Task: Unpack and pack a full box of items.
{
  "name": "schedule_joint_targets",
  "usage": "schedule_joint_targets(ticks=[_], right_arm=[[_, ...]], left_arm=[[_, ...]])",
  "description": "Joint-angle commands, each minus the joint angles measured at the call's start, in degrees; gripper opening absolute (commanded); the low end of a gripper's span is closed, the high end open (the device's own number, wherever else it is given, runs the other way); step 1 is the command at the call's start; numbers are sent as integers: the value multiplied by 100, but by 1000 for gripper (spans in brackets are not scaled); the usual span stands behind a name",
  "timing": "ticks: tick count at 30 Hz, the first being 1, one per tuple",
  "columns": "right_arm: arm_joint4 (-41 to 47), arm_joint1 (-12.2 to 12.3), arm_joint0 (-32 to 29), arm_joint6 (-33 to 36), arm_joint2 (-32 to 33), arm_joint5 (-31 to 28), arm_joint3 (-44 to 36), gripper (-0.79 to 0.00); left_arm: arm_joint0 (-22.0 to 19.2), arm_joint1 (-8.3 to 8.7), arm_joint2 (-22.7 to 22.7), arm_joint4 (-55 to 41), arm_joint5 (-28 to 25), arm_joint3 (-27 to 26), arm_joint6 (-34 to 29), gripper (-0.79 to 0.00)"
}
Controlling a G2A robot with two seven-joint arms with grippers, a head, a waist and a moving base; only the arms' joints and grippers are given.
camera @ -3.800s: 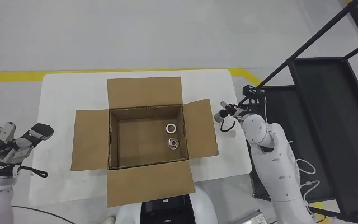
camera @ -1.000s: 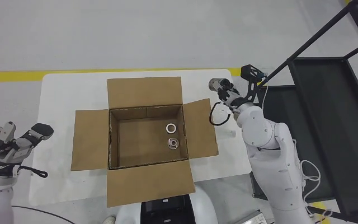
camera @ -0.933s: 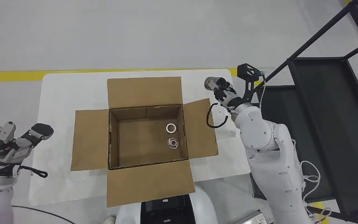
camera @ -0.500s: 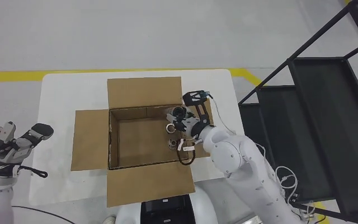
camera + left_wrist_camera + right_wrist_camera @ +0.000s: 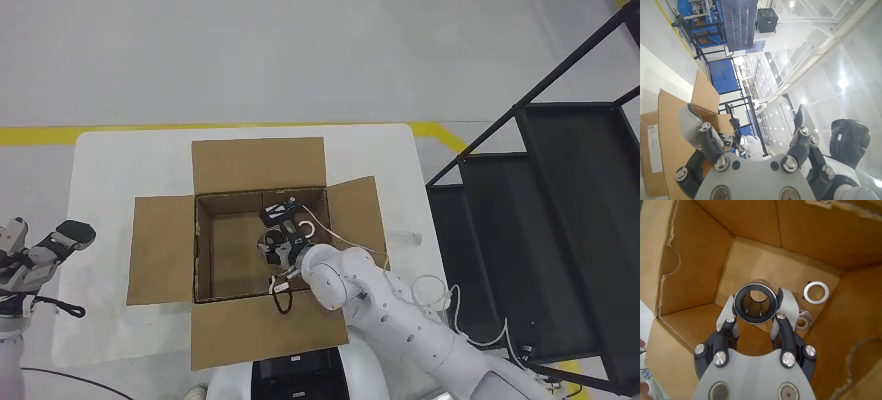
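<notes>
Your right end effector [image 5: 755, 305] is clenched on a steel linear bearing [image 5: 755, 287], inside the cardboard box [image 5: 262, 165] near its middle. Expect it to be heavy, rigid and slick, so squeeze the cylindrical sides squarely. Your left end effector [image 5: 744, 113] hangs released off the tabletop's [image 5: 110, 170] 9 o'clock edge.

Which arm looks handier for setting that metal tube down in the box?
Right. The right gripper is inside the box, shut on the tube over the box floor. The left gripper is open and empty, outside the box.
</notes>
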Motion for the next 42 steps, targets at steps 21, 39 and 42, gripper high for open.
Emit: schedule_joint_targets(ticks=[21,39,42], right_arm=[[-1113,-623,674,-225,-895,1120,1315,0],[-209,101,-1513,405,1664,-1205,-2279,0],[157,191,-1834,539,2116,-1659,-2676,0]], left_arm=[[-48,-32,64,333,123,-126,211,0],[-12,26,157,1596,506,-641,-420,0],[143,65,-16,1949,801,-764,-561,0]])
